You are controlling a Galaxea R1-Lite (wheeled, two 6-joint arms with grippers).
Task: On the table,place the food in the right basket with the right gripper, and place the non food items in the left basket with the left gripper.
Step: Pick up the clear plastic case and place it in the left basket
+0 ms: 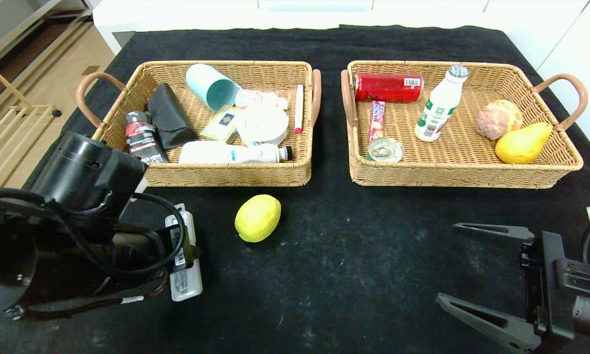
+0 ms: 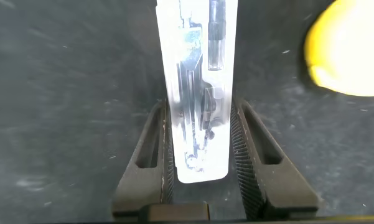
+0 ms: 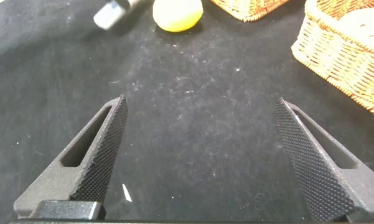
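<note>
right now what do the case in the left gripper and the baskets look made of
Slim case: clear, glossy hard plastic by its look; its contents show through it. Left basket and right basket: tan woven wicker or rattan, matte, with smooth brown loop handles, material unclear.

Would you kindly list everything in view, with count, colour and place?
table: 1, black cloth, under everything
left basket: 1, tan wicker, holds assorted non-food items
right basket: 1, tan wicker, far right
milk bottle: 1, white, right basket
tin: 1, silver top, right basket
red can: 1, right basket
pear: 1, yellow, right basket
lemon: 1, yellow, on table
clear case: 1, gripped
left gripper: shut on case
right gripper: open, near right
</note>
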